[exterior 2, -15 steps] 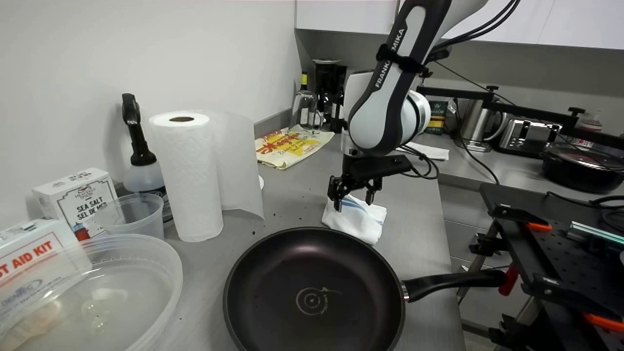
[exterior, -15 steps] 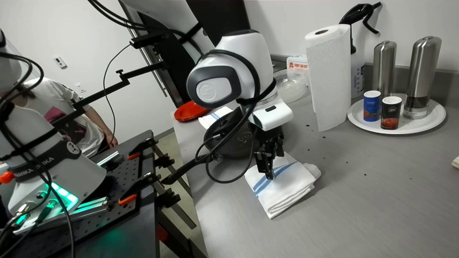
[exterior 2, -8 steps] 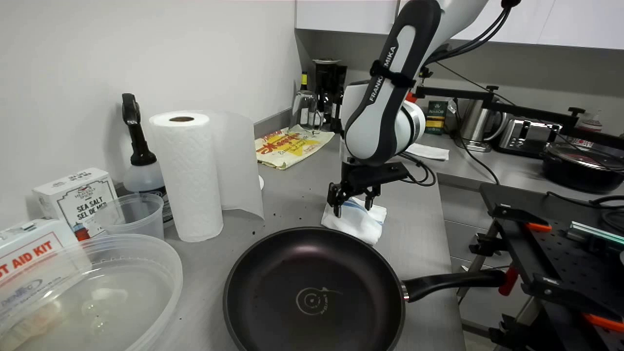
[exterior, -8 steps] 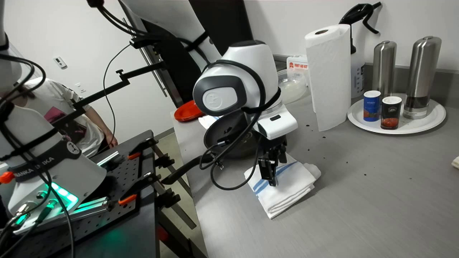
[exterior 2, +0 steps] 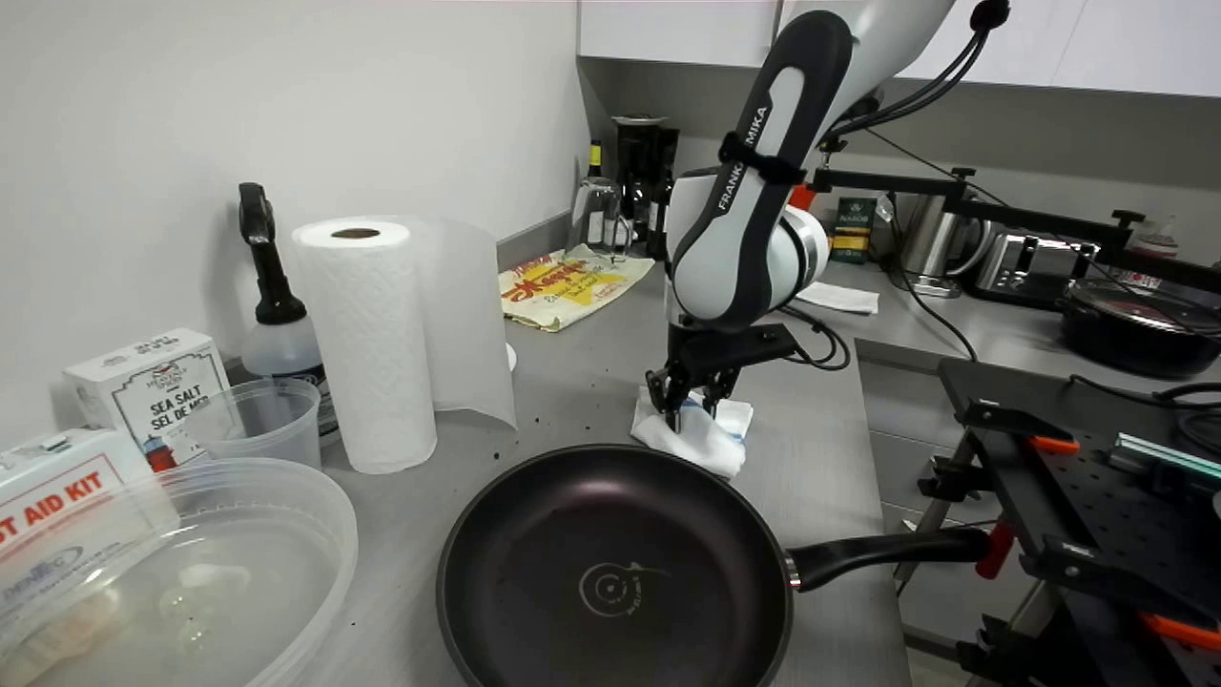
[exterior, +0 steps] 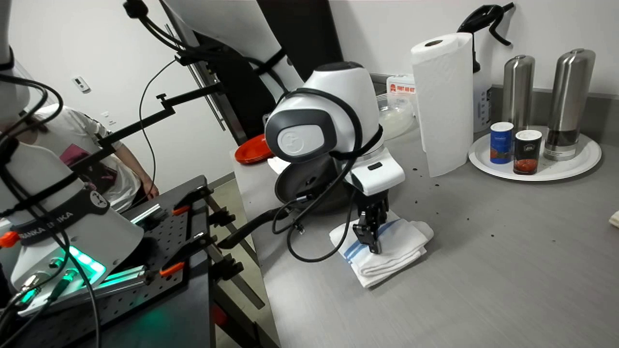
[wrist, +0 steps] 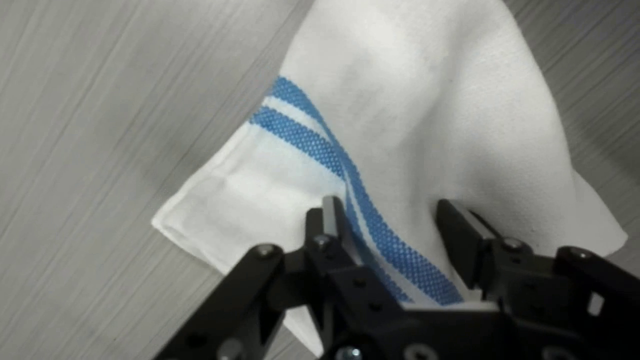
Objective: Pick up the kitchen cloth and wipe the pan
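Cloth [exterior: 396, 253] lies folded on the table [exterior: 483, 280] in an exterior view, layers showing. In an exterior view, my end effector [exterior 2: 693, 420] meets it just beside the pan [exterior 2: 610, 549]. Wrist view: my fingers [wrist: 331, 217] stand apart, cloth ridged between; I should squeeze the layers together before lifting.

Wht arm [exterior 2: 711, 277], rounded, blk panel [exterior 2: 756, 253] w/ part-hidden "FRANK…MIKA" lettering [exterior 2: 728, 186]; blk cables [exterior: 358, 130], straps [exterior 2: 761, 160]. Wht base [exterior: 110, 229], dk band [exterior: 80, 210], grn lights [exterior: 92, 263]. Blk hand [wrist: 389, 206], angular, silver screws [wrist: 266, 249].
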